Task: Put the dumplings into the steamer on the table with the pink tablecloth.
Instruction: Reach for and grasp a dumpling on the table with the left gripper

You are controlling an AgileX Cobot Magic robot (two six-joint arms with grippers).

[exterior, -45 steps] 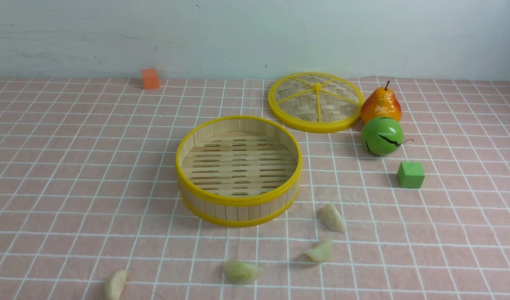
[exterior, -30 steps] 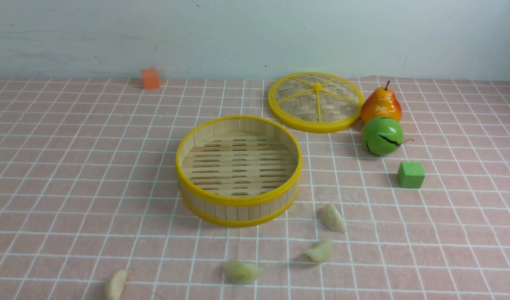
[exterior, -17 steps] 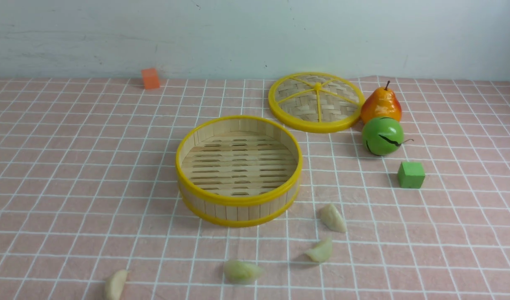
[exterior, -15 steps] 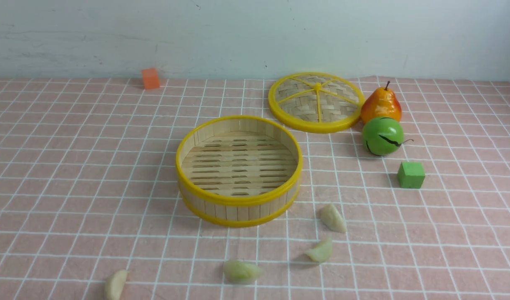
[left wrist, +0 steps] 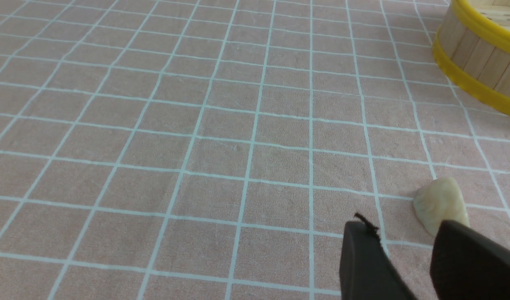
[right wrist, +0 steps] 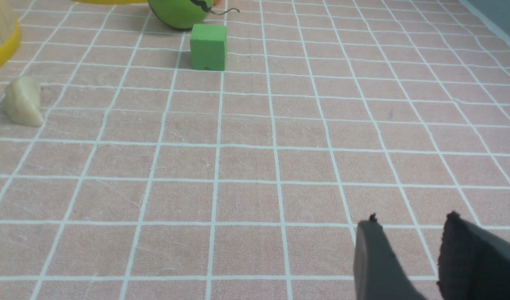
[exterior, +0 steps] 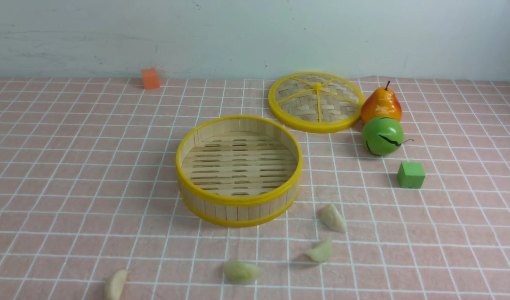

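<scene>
Nothing has moved; nearest dumpling [left wrist: 440, 204] lies just beyond left end effector [left wrist: 403, 228], seemingly part-open, empty.

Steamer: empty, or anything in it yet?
Empty. The steamer shows a bare slatted floor in the front view; all four dumplings lie on the tablecloth outside it.

The table [exterior: 467, 233], under a pink tablecloth [exterior: 71, 166], carries a steamer [exterior: 238, 206] at centre. Upper right lies its lid [exterior: 280, 112], just beside a pear [exterior: 380, 104], with a round green fruit [exterior: 382, 135] and a green cube [exterior: 410, 175] below. An orange cube [exterior: 150, 78] sits upper left. Four dumplings [exterior: 332, 218] lie scattered along the bottom.
</scene>
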